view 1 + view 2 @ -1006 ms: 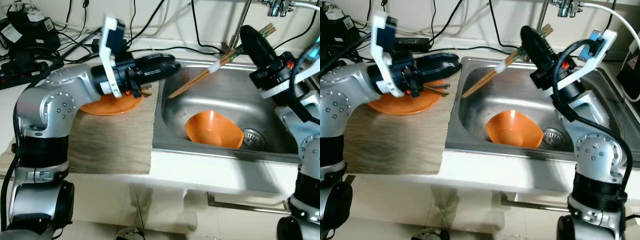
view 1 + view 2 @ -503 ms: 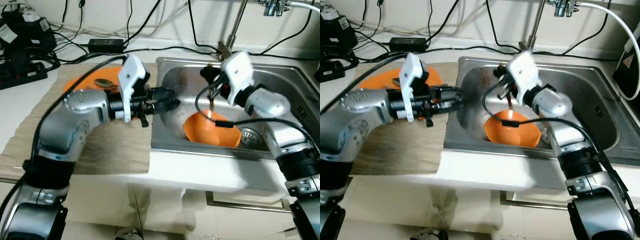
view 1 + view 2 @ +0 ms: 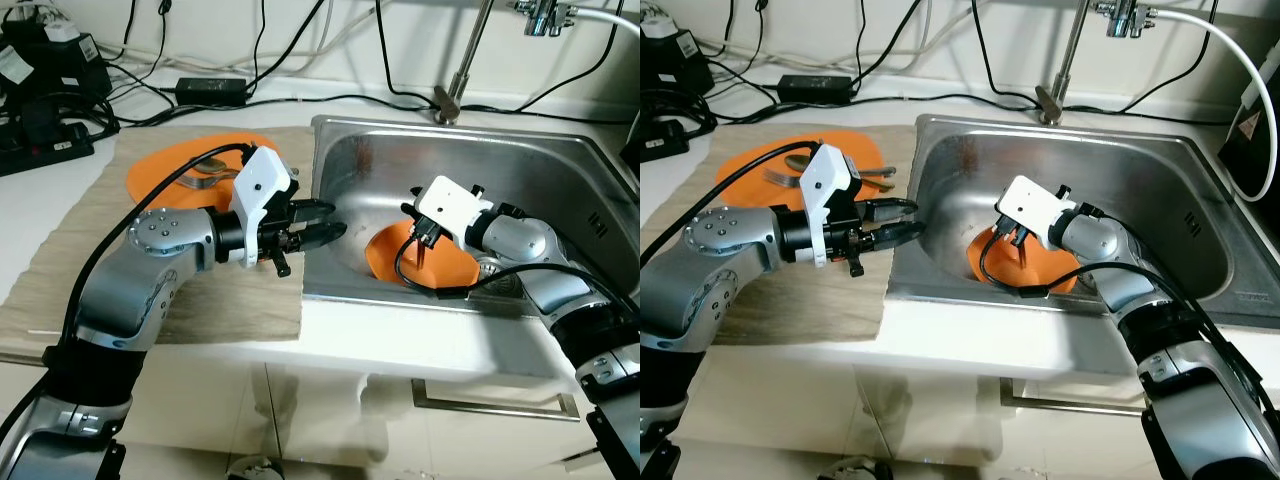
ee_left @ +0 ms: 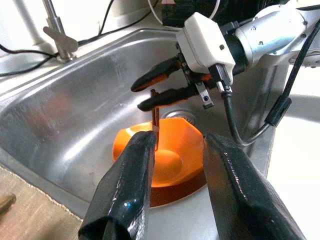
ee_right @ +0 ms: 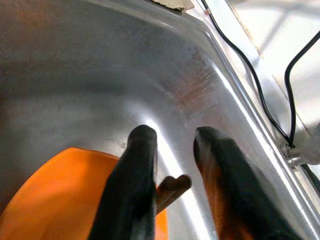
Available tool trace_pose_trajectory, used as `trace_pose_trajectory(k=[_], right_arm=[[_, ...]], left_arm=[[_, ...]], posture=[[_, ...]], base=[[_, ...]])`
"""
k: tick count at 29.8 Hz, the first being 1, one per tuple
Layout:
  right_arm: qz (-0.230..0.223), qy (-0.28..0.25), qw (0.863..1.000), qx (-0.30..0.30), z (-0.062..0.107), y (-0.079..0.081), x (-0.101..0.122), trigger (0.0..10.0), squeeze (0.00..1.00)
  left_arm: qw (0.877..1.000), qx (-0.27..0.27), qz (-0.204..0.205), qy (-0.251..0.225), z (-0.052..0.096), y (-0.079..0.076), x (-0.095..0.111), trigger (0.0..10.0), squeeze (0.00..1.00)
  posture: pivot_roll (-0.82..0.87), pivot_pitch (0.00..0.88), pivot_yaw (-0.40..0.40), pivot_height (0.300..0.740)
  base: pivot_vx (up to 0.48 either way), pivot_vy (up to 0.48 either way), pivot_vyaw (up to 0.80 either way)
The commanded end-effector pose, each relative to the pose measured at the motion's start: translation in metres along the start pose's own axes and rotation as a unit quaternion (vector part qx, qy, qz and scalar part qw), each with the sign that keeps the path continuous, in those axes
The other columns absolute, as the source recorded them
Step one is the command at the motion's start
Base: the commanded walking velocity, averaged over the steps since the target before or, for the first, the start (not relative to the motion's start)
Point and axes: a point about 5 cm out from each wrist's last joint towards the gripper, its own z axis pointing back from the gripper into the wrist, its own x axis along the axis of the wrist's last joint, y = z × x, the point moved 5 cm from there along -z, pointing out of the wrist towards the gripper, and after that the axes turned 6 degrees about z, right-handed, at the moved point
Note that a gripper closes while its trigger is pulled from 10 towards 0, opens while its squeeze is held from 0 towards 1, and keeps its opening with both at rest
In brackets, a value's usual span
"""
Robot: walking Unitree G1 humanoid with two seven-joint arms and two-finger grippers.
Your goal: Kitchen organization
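Note:
An orange bowl (image 3: 452, 272) lies in the steel sink (image 3: 360, 170). My right gripper (image 3: 418, 238) hangs just above the bowl's left part, open around a pair of brown chopsticks (image 4: 156, 122) that stand upright with their tips in the bowl (image 4: 170, 160). The right wrist view has the chopsticks (image 5: 172, 189) between the two fingers. My left gripper (image 3: 333, 220) reaches over the sink's left rim, open and empty, pointing at the bowl. An orange plate (image 3: 165, 175) with a spoon and a fork (image 3: 790, 170) rests on the mat behind my left arm.
A beige mat (image 3: 180, 310) covers the counter left of the sink. The faucet (image 3: 460, 80) rises behind the sink, and the drain (image 4: 175, 114) is beside the bowl. A power strip (image 3: 50, 145) and cables crowd the back left.
My right gripper has come down from the back of the sink to the bowl, turning the chopsticks upright. My left gripper has come down at the sink's left rim.

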Motion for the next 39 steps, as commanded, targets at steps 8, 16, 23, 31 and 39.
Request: trace_pose_trajectory(k=[8,16,23,31,39], right_arm=[[-0.081,-0.102,0.982,-0.137,0.01,-0.066,0.037,10.0,1.0],[-0.22,-0.217,0.936,-0.167,0.04,-0.077,0.068,10.0,0.0],[-0.239,-0.224,0.937,-0.121,0.051,-0.039,0.072,10.0,0.0],[-0.286,-0.214,0.926,-0.124,0.064,-0.028,0.07,10.0,0.0],[-0.312,-0.203,0.922,-0.105,0.061,-0.012,0.073,10.0,0.0]], left_arm=[[0.997,0.071,-0.025,-0.026,0.005,0.029,0.016,10.0,0.0],[0.975,0.208,-0.078,0.009,0.031,0.081,0.014,10.0,0.0],[0.96,0.238,-0.104,0.101,0.066,0.105,-0.015,10.0,0.0],[0.955,0.236,-0.116,0.139,0.071,0.113,-0.035,10.0,0.0],[0.963,0.24,-0.104,0.071,0.056,0.123,-0.011,10.0,1.0]], posture=[[0.01,0.011,-0.022,0.74],[0.01,0.012,-0.015,0.74],[0.0,0.012,-0.01,0.74],[0.0,0.007,-0.015,0.74],[0.0,0.009,-0.019,0.74]], base=[[0.0,0.0,0.0],[0.0,0.0,0.0],[0.0,0.0,0.0],[0.0,0.0,0.0],[0.0,0.0,0.0]])
